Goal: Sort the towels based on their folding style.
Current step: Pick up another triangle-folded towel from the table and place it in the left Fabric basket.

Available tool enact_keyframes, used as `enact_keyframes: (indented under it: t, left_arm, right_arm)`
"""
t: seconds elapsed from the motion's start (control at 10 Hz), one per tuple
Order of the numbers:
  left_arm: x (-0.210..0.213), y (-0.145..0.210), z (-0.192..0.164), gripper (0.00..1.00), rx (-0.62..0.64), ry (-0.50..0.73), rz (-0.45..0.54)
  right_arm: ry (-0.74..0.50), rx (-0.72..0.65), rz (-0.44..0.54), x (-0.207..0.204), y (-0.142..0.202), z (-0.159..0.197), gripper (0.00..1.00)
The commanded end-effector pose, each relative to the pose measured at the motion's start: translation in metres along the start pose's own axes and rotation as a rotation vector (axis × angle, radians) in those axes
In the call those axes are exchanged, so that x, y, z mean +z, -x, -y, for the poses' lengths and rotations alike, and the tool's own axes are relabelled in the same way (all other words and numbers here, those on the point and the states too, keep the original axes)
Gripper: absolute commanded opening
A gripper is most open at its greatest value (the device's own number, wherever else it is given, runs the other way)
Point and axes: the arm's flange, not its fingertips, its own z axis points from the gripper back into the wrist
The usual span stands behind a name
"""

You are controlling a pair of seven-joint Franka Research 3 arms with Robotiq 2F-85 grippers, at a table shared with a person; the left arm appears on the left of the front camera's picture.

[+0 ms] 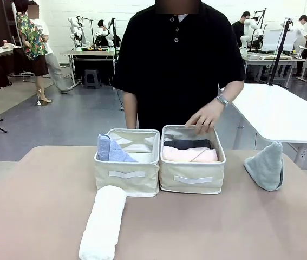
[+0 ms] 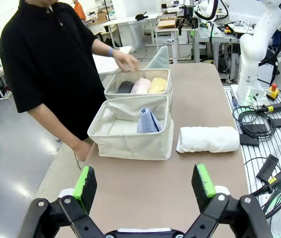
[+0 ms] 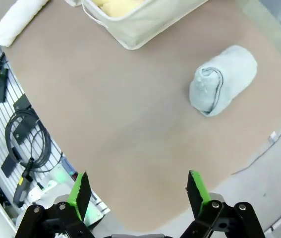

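A rolled white towel [image 1: 103, 222] lies on the table in front of the left basket [image 1: 127, 174]; the left wrist view has it as white towel [image 2: 208, 139]. A lavender-blue cone towel [image 1: 110, 149] stands in that left basket. The right basket [image 1: 191, 176] holds a dark grey roll [image 1: 187, 144] and a pink roll [image 1: 188, 155], plus a yellow roll [image 2: 157, 85]. A pale grey-green cone towel [image 1: 266, 166] stands on the table at right, also pale grey-green towel [image 3: 221, 80]. My left gripper [image 2: 144, 187] and right gripper [image 3: 137, 192] are open, high above the table.
A person in black stands behind the baskets with one hand [image 1: 206, 116] at the right basket's back rim. Cables [image 3: 26, 148] and a rack lie beside the table's edge. A white table [image 1: 283, 111] stands at the far right.
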Motion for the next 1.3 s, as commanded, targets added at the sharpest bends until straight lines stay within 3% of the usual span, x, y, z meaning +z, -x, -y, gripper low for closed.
enact_keyframes:
  t: [0.0,0.1,0.5,0.8,1.2]
  left_arm:
    - [0.0,0.001,0.004,1.0,-0.003,-0.002,-0.019]
    - [0.0,0.001,0.004,1.0,-0.003,-0.002,-0.019]
    - [0.0,0.001,0.004,1.0,-0.003,-0.002,-0.019]
    - [0.0,0.001,0.004,1.0,-0.003,-0.002,-0.019]
    - [0.0,0.001,0.004,1.0,-0.003,-0.002,-0.019]
  right_arm:
    - [0.001,-0.001,-0.001,0.0,0.0,0.0,1.0]
    - [0.166,-0.131,-0.076,-0.011,-0.027,-0.007,1.0]
    - [0.424,-0.329,-0.227,-0.058,-0.085,-0.012,1.0]
    - [0.372,-0.379,-0.272,-0.081,-0.104,-0.008,1.0]
    - [0.346,-0.464,-0.231,-0.092,-0.107,0.009,1.0]
